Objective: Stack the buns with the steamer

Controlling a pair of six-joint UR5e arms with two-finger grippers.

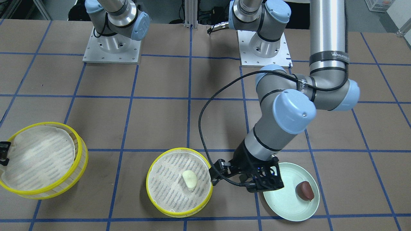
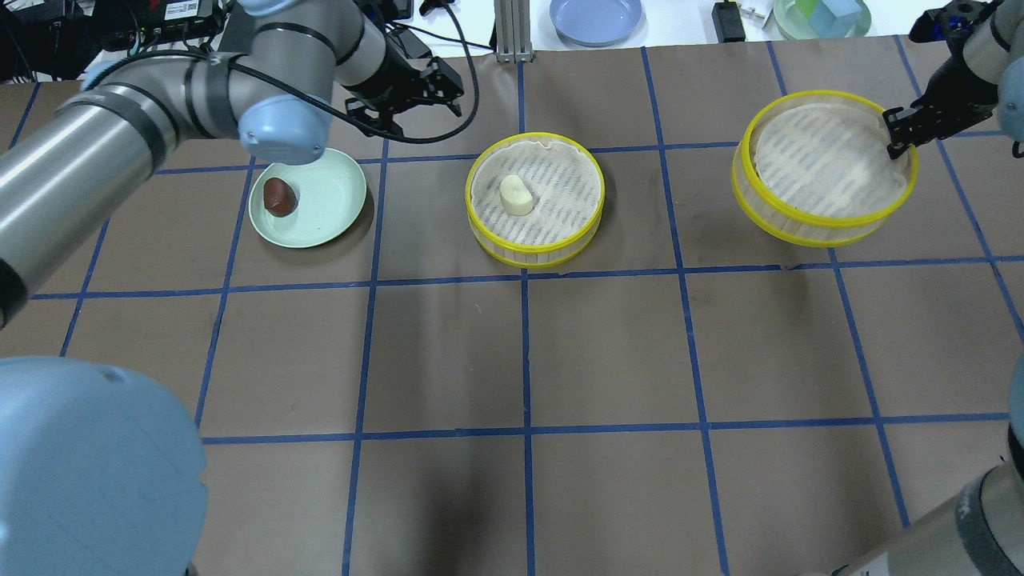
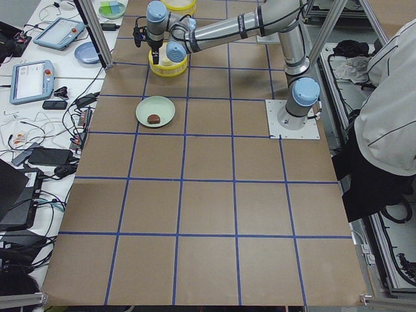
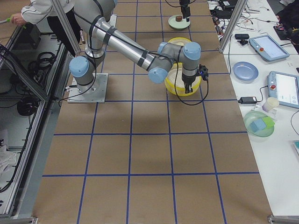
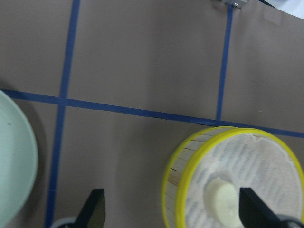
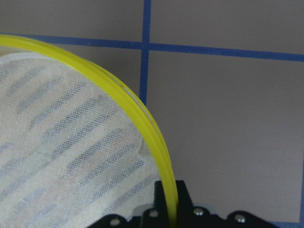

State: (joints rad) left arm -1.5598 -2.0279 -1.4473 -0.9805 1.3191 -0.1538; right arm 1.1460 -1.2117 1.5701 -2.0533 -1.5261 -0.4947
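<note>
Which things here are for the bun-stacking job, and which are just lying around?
For the job: cream-white bun, brown bun, filled steamer tier, empty steamer tier.

Just lying about: blue plate, green bowl, control tablet. The green plate only holds the brown bun.

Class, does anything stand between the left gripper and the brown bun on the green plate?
Nothing visible does. The left gripper, open, hangs between the plate and the middle steamer tier. The brown bun lies alone and uncovered on the plate.
</note>
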